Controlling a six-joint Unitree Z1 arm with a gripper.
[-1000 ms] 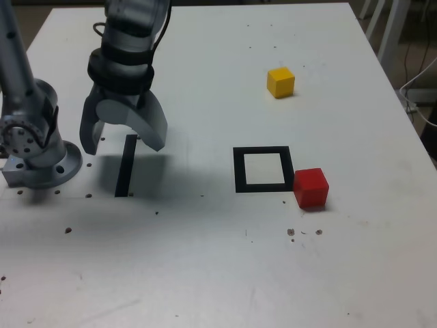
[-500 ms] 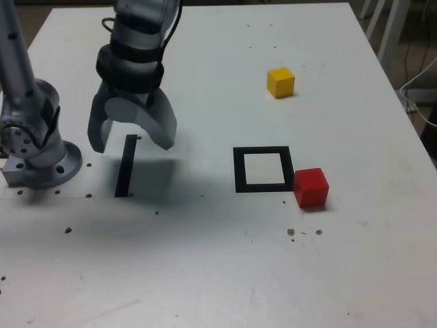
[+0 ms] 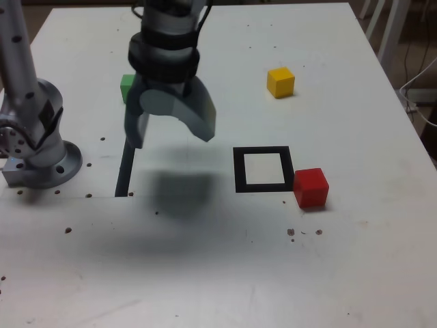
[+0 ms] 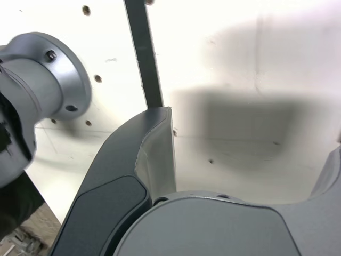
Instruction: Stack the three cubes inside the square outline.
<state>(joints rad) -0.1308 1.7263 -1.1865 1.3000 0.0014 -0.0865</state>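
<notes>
My gripper [image 3: 171, 137] hangs open above the table, to the exterior view's left of the square outline [image 3: 263, 169], holding nothing. The red cube [image 3: 311, 186] sits just outside the outline's right side, touching or nearly touching it. Further back on the right the yellow cube [image 3: 280, 82] rests on the table. A green cube [image 3: 127, 88] peeks out behind the gripper's left finger, mostly hidden. In the wrist view the spread fingers [image 4: 144, 160], bare table and shadow show; no cube is between them.
The arm's round base [image 3: 37, 154] stands at the exterior view's left, also seen as the base [image 4: 48, 85] in the wrist view. A straight black strip [image 3: 124, 171] lies on the table below the gripper. Small holes and specks dot the white table [image 3: 218, 273].
The gripper has moved to the exterior view's right and slightly back, away from the black strip toward the outline, uncovering the green cube. It stayed open. The cubes have not moved.
</notes>
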